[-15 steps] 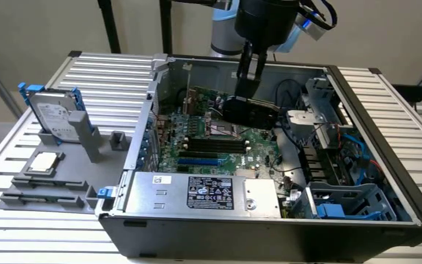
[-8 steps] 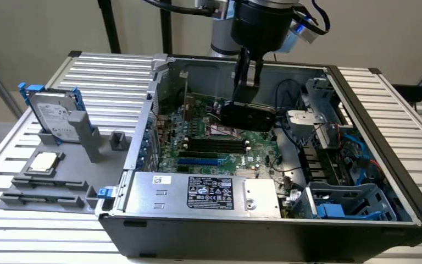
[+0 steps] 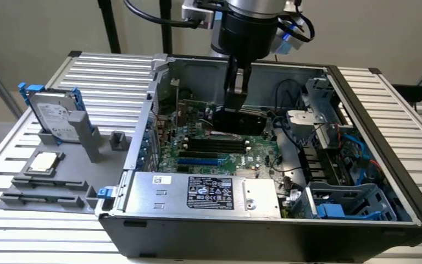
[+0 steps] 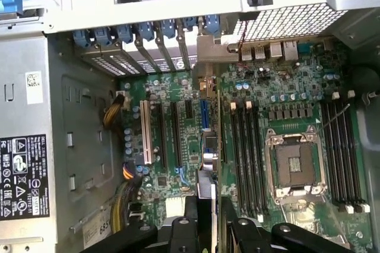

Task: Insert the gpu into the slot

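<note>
Black-coolered gpu [image 3: 239, 123] clamped between the gripper [image 3: 234, 105] fingers, held above the motherboard [image 3: 259, 151] inside the case [image 3: 387, 159]; blue slot [image 3: 198, 162] unoccupied. Seating judged outstanding.

The black label [image 4: 22, 176] on the power-supply box [image 4: 24, 87] carries marks too small to read; a white sticker [image 4: 102, 227] nearby shows "685".

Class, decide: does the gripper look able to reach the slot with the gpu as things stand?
Probably yes: the gripper holds the gpu above the board, and nothing covers the slot.
</note>
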`<state>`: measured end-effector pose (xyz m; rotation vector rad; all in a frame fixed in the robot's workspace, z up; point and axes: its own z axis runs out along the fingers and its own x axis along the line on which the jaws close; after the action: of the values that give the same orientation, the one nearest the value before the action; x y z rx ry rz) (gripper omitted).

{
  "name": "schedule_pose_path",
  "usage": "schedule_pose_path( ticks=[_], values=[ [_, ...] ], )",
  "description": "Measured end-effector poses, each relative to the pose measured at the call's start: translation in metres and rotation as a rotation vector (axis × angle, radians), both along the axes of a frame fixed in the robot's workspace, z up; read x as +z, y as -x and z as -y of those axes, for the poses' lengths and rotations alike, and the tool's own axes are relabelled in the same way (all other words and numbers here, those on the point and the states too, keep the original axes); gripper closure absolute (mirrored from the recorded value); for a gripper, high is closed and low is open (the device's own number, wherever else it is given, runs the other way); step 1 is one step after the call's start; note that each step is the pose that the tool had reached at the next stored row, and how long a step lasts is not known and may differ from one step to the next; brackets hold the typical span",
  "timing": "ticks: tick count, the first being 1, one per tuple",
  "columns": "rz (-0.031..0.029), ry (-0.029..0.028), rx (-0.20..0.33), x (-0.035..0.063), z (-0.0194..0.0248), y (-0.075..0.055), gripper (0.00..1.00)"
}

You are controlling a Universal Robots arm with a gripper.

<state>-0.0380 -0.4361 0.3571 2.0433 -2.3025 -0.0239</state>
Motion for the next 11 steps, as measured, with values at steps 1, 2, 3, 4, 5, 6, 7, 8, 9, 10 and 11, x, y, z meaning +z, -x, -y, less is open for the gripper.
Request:
schedule_pose_path(
  ticks=[1, 2, 3, 4, 5, 6, 7, 8, 9, 10, 11],
  values=[
    [0.0014, 0.0, 0.002, -0.0017, 0.0001, 0.002, 0.74],
    [0.0022, -0.0001, 0.004, -0.0034, 0.0002, 0.005, 0.74],
    [0.0025, 0.0, 0.005, -0.0052, 0.0004, 0.007, 0.74],
    [0.0028, -0.0001, 0.006, -0.007, 0.0006, 0.01, 0.74],
    [0.0031, 0.0, 0.007, -0.0088, 0.0008, 0.012, 0.74],
    [0.0034, 0.0, 0.008, -0.0105, 0.0009, 0.015, 0.74],
    [0.0036, -0.0002, 0.01, -0.0124, 0.0012, 0.018, 0.74],
    [0.0038, -0.0003, 0.011, -0.0143, 0.0014, 0.02, 0.74],
    [0.004, -0.0004, 0.013, -0.016, 0.0018, 0.022, 0.74],
    [0.0041, -0.0007, 0.015, -0.0178, 0.0022, 0.024, 0.74],
    [0.0042, -0.0011, 0.017, -0.0196, 0.0028, 0.025, 0.74]
  ],
)
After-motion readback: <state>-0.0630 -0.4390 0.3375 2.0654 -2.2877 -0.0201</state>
